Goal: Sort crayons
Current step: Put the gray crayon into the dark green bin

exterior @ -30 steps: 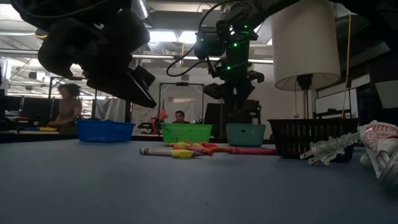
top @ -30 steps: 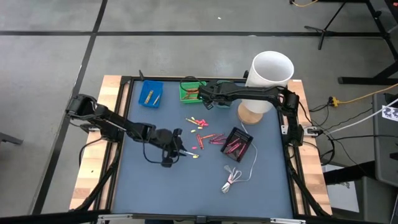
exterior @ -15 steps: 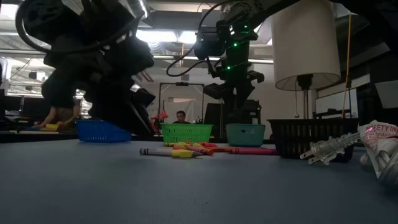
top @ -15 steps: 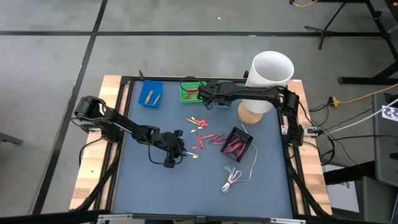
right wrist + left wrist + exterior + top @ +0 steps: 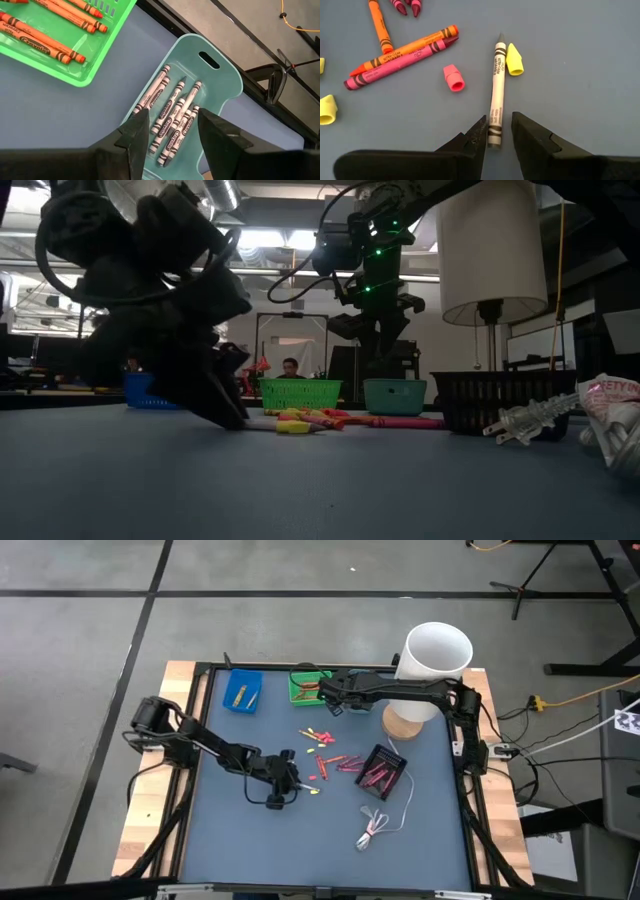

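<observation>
The left gripper (image 5: 498, 131) is hanging low over the blue table (image 5: 240, 850), its two dark fingers parted just wide enough to straddle the near end of a white crayon (image 5: 496, 95), and nothing is being held yet. In the high view this gripper (image 5: 291, 783) is sitting at about eight o'clock from the loose pile of crayons (image 5: 330, 755) lying near the table's middle. A yellow cap (image 5: 514, 59) is lying just beside the white crayon's tip, a pink cap (image 5: 454, 78) is resting near its other side, and an orange crayon (image 5: 405, 48) and a magenta crayon (image 5: 400, 62) are lying side by side a little apart from it.

The right gripper (image 5: 170, 132) is hovering with its fingers spread and empty above a teal tray (image 5: 200, 90) already holding several white crayons, next to the green basket (image 5: 75, 60) of orange ones, toward twelve o'clock on the table.

The white crayon is looking light, stiff and paper-wrapped, so it should be offering decent friction, though wax snaps under hard pressure and a round stick rolls easily. A gentle pinch across the wrapped barrel is seeming wisest; the fingers are now framing only its end, where it may pivot once lifted.
</observation>
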Robot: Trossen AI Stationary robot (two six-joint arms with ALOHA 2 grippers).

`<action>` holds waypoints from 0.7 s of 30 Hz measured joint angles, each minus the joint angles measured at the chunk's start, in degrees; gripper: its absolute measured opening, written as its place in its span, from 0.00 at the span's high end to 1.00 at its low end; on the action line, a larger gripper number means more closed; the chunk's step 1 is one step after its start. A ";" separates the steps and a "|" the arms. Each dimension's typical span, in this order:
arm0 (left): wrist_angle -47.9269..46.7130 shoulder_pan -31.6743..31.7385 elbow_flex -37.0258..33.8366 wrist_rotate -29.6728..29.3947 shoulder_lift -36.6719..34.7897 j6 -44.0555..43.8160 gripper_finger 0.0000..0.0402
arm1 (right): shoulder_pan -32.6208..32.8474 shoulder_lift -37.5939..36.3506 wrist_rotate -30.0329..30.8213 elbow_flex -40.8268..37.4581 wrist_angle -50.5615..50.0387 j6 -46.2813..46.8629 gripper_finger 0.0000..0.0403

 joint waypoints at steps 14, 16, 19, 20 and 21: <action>-0.14 0.00 0.01 0.24 1.01 -0.25 0.95 | 2.16 0.00 0.50 0.02 -0.04 -1.71 0.58; -0.16 0.00 -0.01 -0.02 1.01 -0.25 0.97 | 3.80 0.00 0.48 0.02 -0.04 -2.97 0.58; -0.19 0.00 -0.01 -0.10 1.01 -0.25 0.99 | 6.75 0.00 0.47 0.02 -0.06 -4.54 0.58; -0.19 0.00 -0.01 -0.10 1.00 -0.25 0.99 | 7.79 0.00 0.48 0.02 -0.08 -4.87 0.58; -0.29 0.00 -0.01 -0.10 0.85 -0.25 0.99 | 8.84 -0.13 0.45 0.02 -0.31 -5.56 0.58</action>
